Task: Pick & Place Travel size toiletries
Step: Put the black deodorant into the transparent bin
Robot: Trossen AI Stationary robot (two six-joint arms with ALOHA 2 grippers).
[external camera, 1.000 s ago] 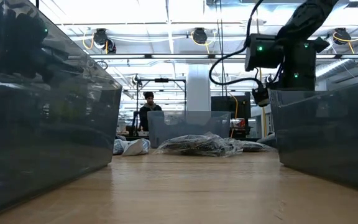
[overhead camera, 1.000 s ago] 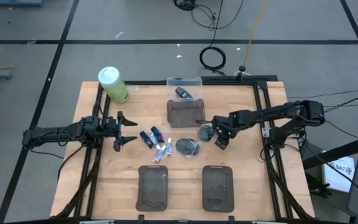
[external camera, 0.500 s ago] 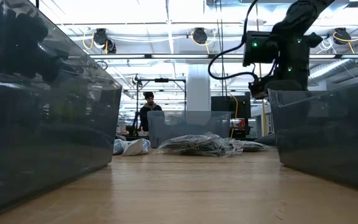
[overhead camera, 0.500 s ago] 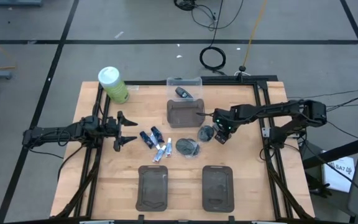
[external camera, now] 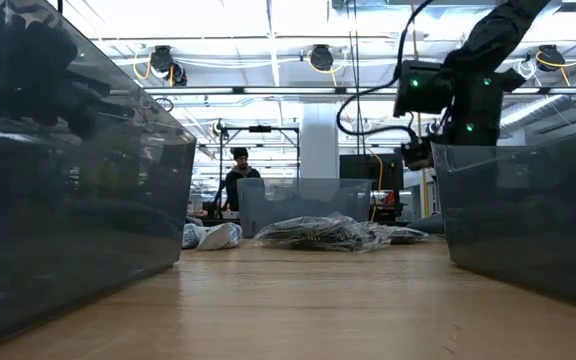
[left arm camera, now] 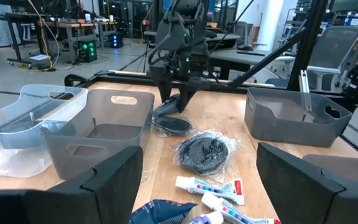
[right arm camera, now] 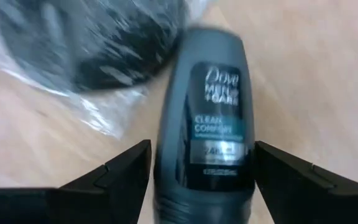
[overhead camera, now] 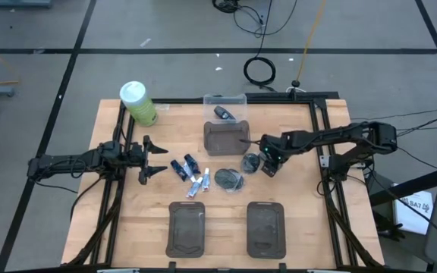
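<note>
The toiletries lie mid-table. Dark blue mini tubes (overhead camera: 186, 166) and white-and-pale-blue tubes (overhead camera: 199, 183) lie beside two round wrapped pots (overhead camera: 228, 179) (overhead camera: 249, 161). A small dark bottle (right arm camera: 207, 137) lies flat on the wood. My right gripper (overhead camera: 268, 162) hangs over it, open, one finger on each side of the bottle. Another dark bottle (overhead camera: 222, 113) lies in the clear box (overhead camera: 224, 99). My left gripper (overhead camera: 155, 158) waits open at the table's left, pointing at the tubes. My right gripper comes at the dark bottle from above, its fingers (right arm camera: 114, 174) standing along the bottle's two long sides. The bottle lies flat on the table, label up. I cannot tell whether the fingers touch it.
A dark grey tray (overhead camera: 226, 137) sits just beyond the pots, and two more (overhead camera: 187, 227) (overhead camera: 266, 226) stand at the near edge. The big green bottle with a white cap (overhead camera: 137, 102) is at the far left corner. A person stands in the room behind (external camera: 238, 175).
My right gripper has moved a short way toward the far edge, coming over the dark bottle beside the pot. It has stayed open. The toiletries have kept their places.
</note>
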